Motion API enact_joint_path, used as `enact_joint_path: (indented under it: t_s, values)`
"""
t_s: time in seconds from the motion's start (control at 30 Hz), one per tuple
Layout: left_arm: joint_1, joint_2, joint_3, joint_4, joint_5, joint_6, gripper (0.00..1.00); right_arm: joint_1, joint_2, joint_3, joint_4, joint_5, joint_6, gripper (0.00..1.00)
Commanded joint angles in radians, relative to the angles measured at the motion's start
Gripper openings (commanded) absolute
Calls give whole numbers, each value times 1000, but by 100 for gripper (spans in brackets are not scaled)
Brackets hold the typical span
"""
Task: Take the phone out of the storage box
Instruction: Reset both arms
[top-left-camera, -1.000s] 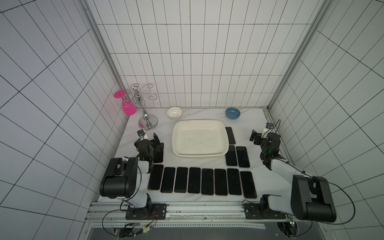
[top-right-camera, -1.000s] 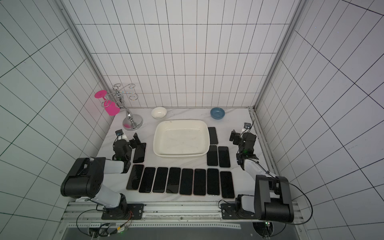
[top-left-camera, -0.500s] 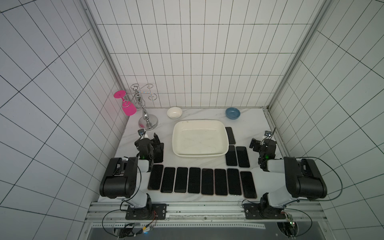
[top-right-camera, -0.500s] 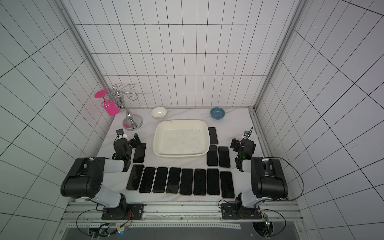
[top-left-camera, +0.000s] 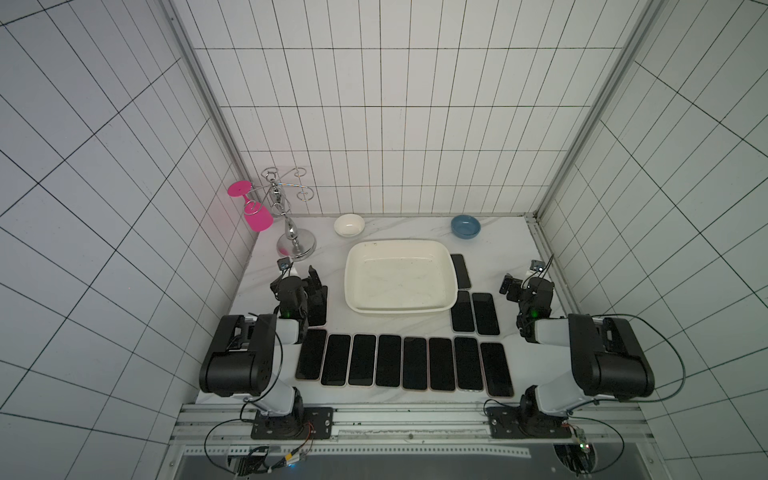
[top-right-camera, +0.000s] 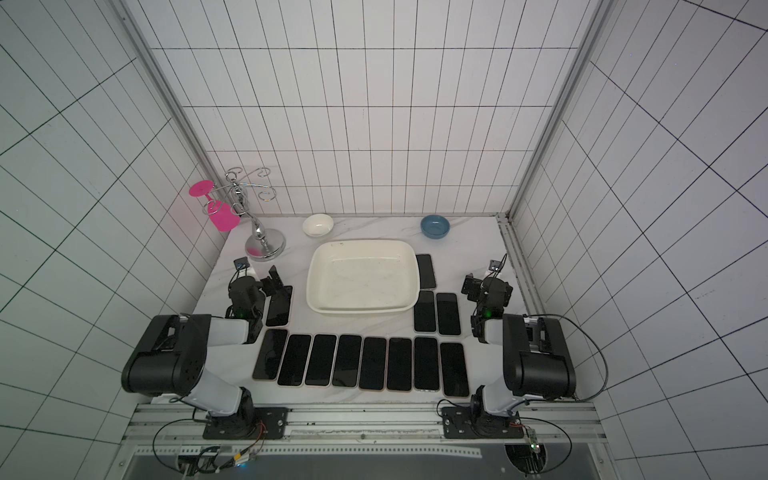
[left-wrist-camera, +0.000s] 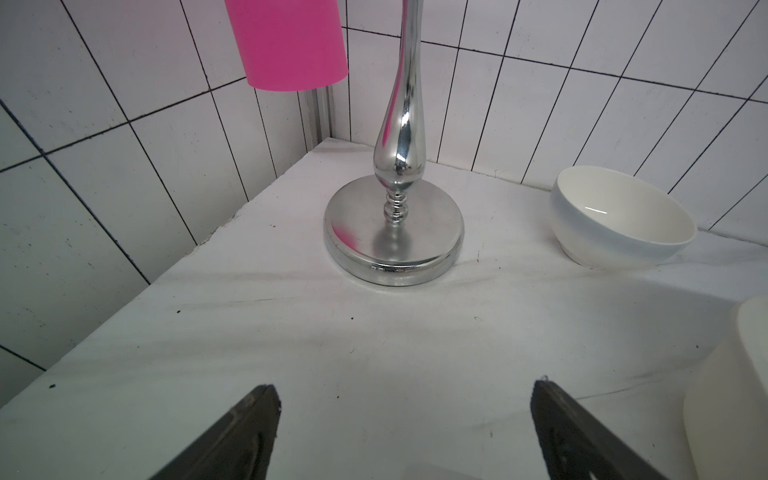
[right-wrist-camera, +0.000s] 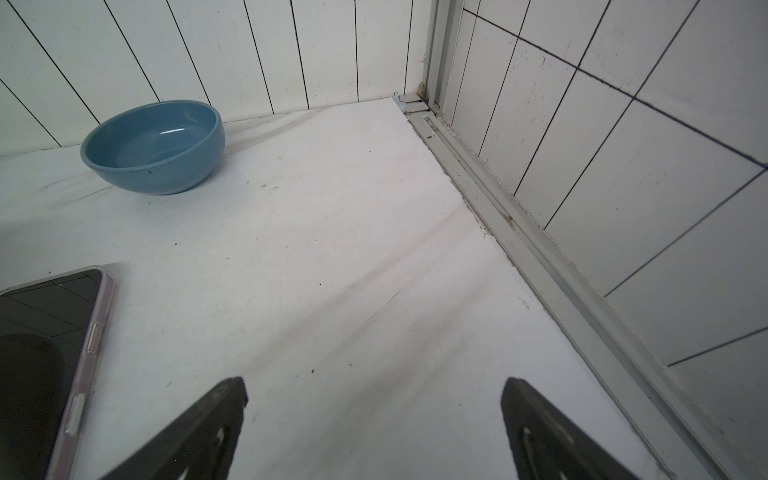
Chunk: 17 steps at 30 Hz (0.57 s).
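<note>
The right arm (top-left-camera: 598, 357) has folded back. I read both jaws released, empty. The storage box (top-left-camera: 399, 278), long axis crosswise, sits between left gripper (top-left-camera: 313, 279) and right gripper (top-left-camera: 508, 286), holding no phone.

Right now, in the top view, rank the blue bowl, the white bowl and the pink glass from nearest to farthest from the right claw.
From the right claw, in a top view:
1. blue bowl, at the back on the claw's own side.
2. white bowl, at the back, over toward the left arm's side.
3. pink glass, hanging in the far left corner.
</note>
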Motion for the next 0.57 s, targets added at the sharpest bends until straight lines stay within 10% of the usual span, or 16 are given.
enact_joint_path:
  t_s: [0.0,0.53]
  values:
    - [-9,-8,23,-14,-16,19,98,-2,-9,7,3,17,0,99]
    - [-18,-6,28,-23,-33,27,98,1,-8,9,-2,16,-2,99]
